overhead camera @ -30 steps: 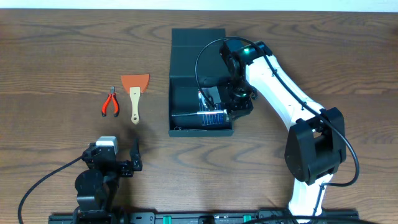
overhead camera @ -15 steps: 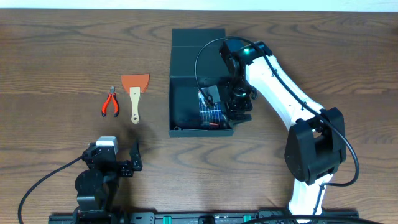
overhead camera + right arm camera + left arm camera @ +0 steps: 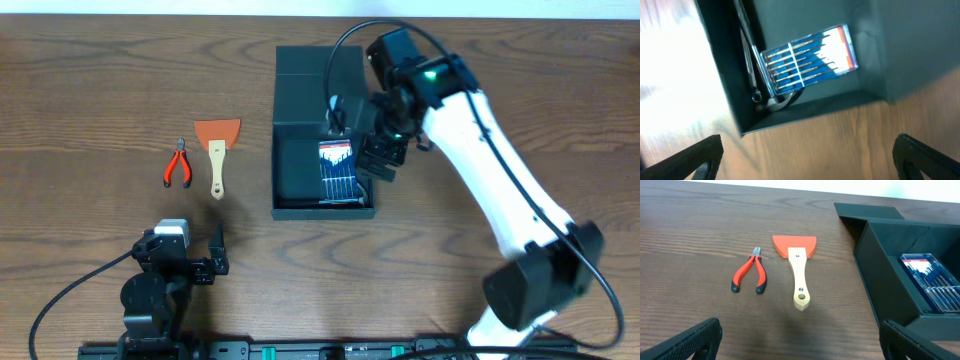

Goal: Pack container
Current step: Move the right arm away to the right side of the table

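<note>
The container (image 3: 296,170) is a dark teal-green box, open, with its flap lid laid back toward the far edge. A clear case of blue screwdrivers (image 3: 338,170) lies in its right part; it also shows in the right wrist view (image 3: 807,59) and the left wrist view (image 3: 932,280). A metal tool (image 3: 756,75) lies beside the case along the box wall. My right gripper (image 3: 378,150) is open and empty, just right of the box rim (image 3: 805,107). My left gripper (image 3: 205,258) is open and empty, low at the front left. Red-handled pliers (image 3: 178,163) and an orange scraper with a wooden handle (image 3: 216,150) lie left of the box.
The pliers (image 3: 749,271) and scraper (image 3: 797,270) lie side by side on the wooden table (image 3: 100,90), beyond my left gripper and left of the box. The right arm (image 3: 490,170) reaches across the table's right side.
My right gripper has let go of the screwdriver case and drawn back up, out of the box. The case now lies flat inside. The left arm has not moved.
</note>
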Robot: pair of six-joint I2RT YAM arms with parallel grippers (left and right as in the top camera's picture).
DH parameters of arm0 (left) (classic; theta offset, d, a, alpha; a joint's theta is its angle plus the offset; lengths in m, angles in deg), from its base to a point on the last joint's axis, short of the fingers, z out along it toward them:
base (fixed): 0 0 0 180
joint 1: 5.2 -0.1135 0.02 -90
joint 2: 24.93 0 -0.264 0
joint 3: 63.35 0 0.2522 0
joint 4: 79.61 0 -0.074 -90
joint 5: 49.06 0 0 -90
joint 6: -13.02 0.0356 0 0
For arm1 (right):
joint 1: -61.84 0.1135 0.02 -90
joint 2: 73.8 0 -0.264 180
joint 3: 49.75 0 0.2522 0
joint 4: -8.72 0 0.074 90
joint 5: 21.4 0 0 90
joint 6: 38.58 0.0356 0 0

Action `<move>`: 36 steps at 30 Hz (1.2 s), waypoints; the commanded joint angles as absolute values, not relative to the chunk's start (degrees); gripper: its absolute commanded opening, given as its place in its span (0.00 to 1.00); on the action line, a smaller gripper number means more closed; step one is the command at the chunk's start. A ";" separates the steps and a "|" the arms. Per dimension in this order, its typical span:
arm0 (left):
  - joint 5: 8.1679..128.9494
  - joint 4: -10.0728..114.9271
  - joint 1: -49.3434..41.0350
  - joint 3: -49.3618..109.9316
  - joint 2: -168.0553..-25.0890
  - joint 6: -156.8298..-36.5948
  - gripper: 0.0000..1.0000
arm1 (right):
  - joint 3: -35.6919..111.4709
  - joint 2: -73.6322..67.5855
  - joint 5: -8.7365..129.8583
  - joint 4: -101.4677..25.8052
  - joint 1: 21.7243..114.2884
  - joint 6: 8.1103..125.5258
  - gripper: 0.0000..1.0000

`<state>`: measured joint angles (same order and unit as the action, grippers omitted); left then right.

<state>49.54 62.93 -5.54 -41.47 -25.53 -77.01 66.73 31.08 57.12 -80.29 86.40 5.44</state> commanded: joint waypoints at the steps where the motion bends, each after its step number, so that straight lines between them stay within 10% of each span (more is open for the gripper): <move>1: 49.24 62.91 -5.89 -42.63 -25.26 -77.07 0.98 | 67.91 27.78 56.13 -81.99 86.25 16.81 0.99; 10: 49.24 62.91 -5.89 -42.63 -25.26 -77.07 0.99 | 67.89 21.64 56.16 -90.87 86.25 36.70 0.98; 36: 49.24 62.91 -5.89 -42.63 -25.26 -77.07 0.98 | 56.22 -6.73 56.38 -92.29 86.53 44.31 0.99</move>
<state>49.52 62.93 -5.54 -41.47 -25.53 -77.01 56.85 -6.53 56.59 -92.27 86.40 42.69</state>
